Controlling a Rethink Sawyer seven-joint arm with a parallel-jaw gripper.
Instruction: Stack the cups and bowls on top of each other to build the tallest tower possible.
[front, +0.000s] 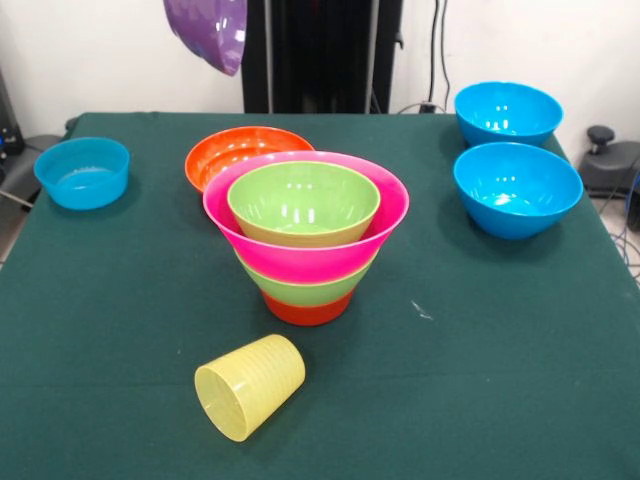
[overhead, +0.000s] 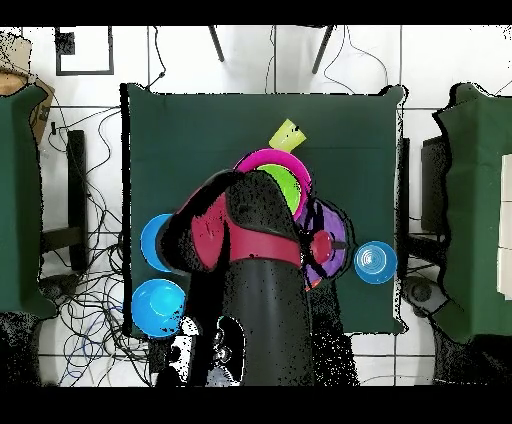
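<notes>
At the middle of the green bench (front: 520, 350) stands the tower (front: 305, 240): a small orange base, a lime green bowl on it, the big flaring pink bowl (front: 300, 262) above, and a second lime green bowl (front: 303, 203) nested inside, all mouths up, axis vertical. The front view shows this stack whole; from overhead my arm (overhead: 262, 300) covers most of it, leaving only an arc of pink rim and some green.

The front view shows the purple bowl (front: 208, 30) hanging tilted at its top edge, at about eleven o'clock from the tower, clear of the bench. What carries it is cut off there. Overhead, the purple bowl sits at my arm's end, held in my jaws, which are closed on it.

The pale-yellow cup (front: 249, 386) lies on its side at seven o'clock from the tower in the front view, apart from it. Its long axis runs level along the bench, open mouth toward the camera and to the left, base toward the tower. Overhead it shows as a yellow shape at the tower's twelve o'clock.

An orange bowl (front: 243, 152) sits behind the tower, its lower edge hidden by the pink rim. Two blue bowls (front: 516, 188) stand at two and three o'clock, a smaller blue one (front: 83, 172) at nine.
</notes>
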